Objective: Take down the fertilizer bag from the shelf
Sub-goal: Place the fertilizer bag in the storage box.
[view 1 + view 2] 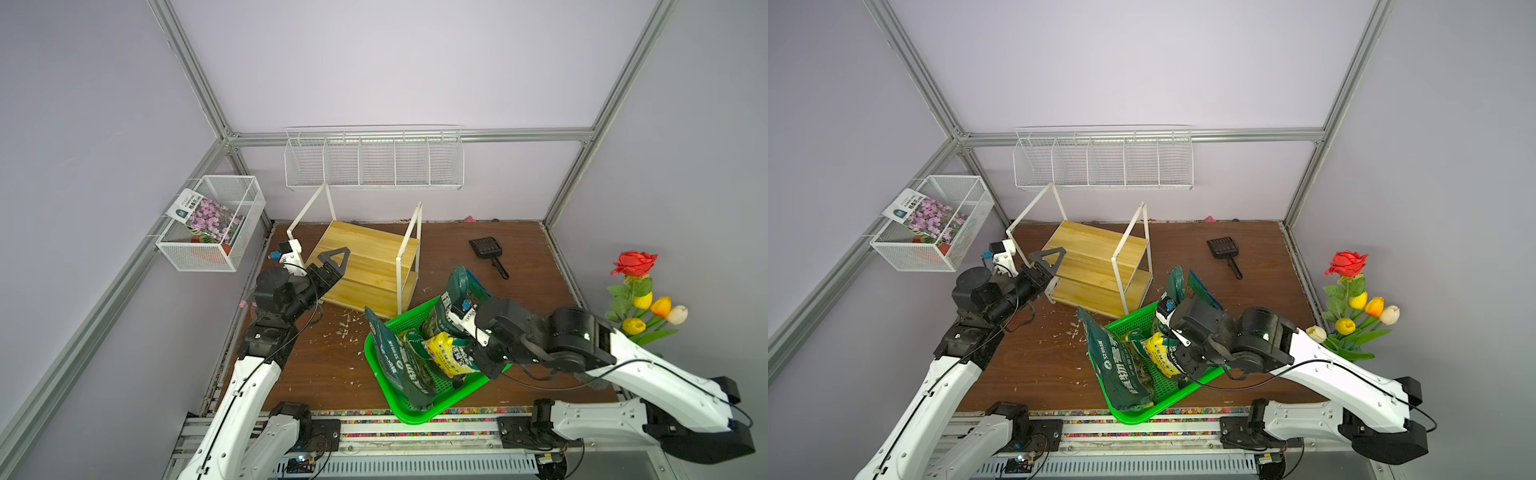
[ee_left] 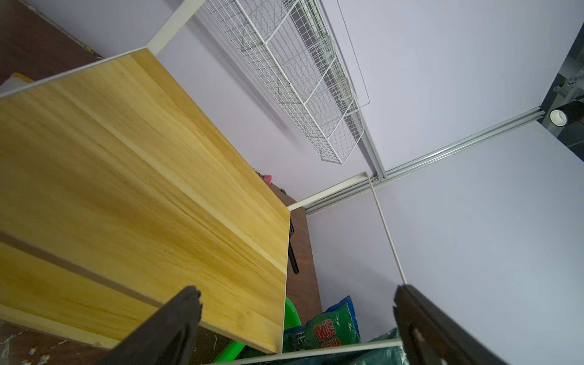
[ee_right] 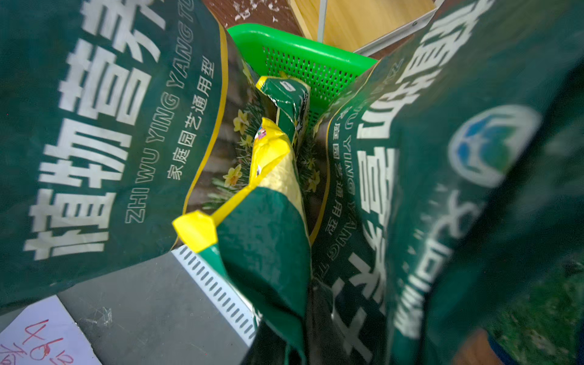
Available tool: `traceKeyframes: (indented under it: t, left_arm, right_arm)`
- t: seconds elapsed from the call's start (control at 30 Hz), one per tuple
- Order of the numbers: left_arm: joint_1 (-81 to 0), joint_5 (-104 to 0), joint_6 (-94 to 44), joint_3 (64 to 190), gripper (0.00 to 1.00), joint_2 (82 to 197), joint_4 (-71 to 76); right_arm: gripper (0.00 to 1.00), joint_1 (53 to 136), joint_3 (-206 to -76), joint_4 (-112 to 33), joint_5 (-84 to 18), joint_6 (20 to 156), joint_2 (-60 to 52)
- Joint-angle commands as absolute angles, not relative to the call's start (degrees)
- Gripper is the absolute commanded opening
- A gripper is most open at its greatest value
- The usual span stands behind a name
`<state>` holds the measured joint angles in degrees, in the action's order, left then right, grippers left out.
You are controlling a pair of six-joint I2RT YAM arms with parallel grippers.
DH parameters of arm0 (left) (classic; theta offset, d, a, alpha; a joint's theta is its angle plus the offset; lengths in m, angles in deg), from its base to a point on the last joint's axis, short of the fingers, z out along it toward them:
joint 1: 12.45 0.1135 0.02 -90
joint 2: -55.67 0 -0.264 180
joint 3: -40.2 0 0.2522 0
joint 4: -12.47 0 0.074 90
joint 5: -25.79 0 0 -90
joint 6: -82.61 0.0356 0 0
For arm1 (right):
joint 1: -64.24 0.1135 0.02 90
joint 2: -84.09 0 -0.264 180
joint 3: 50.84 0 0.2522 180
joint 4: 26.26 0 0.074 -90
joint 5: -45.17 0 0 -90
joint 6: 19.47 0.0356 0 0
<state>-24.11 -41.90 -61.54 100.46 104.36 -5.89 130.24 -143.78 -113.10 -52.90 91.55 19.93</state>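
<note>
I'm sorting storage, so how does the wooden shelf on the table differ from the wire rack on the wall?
The shelf has yellow wooden boards in a white frame; the wire rack is all white wire. The shelf stands on the table, askew; the wire rack hangs on the back wall. The wire rack is split into five bins; the shelf has two open tiers. Both use white metal.

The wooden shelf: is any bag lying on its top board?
No, the shelf has a bare top board; the bags sit in the green basket.
</note>
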Motion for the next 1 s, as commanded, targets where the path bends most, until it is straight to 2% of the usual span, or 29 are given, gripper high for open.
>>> traceKeyframes:
  t: [0.0, 0.57, 0.97]
  left_arm:
    - [-24.2, -42.6, -60.4, 99.7, 1.00, 103.3, -5.6]
    - [-24.2, -43.3, -59.6, 99.4, 0.99, 101.6, -6.9]
    - [-24.2, -44.1, -58.8, 98.9, 1.00, 100.5, -7.6]
  right_arm:
    - [0.00, 130.6, -141.5, -112.2, -52.3, 91.9, 18.1]
    - [0.00, 130.6, -135.8, -96.3, -52.3, 88.3, 8.4]
    - [0.01, 126.7, -132.1, -90.0, -44.4, 87.5, 6.0]
